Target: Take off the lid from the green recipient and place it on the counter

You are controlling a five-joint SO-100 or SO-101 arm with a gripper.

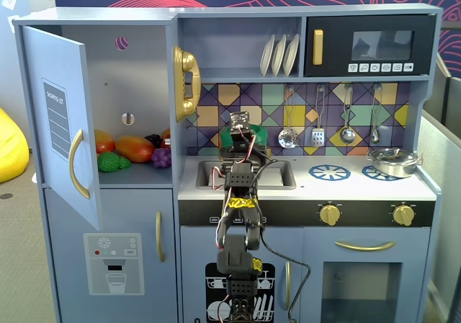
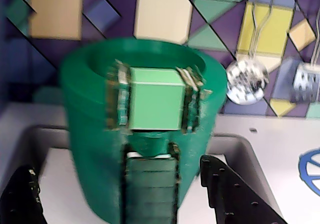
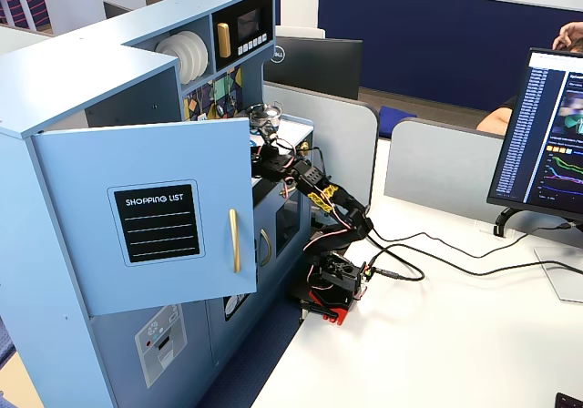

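Note:
The green recipient stands upright in the sink of the white counter, its ribbed strap handle facing the wrist camera. The lid sits on top of it, with its light-green square knob at centre. My gripper is open, its black fingers wide apart on either side of the pot's lower part and not touching it. In a fixed view the arm hides most of the pot, and my gripper reaches over the sink.
A silver steel pan sits on the right burner. Ladles and utensils hang on the tiled wall behind the pot; two show in the wrist view. The left cupboard door stands open, with toy fruit inside.

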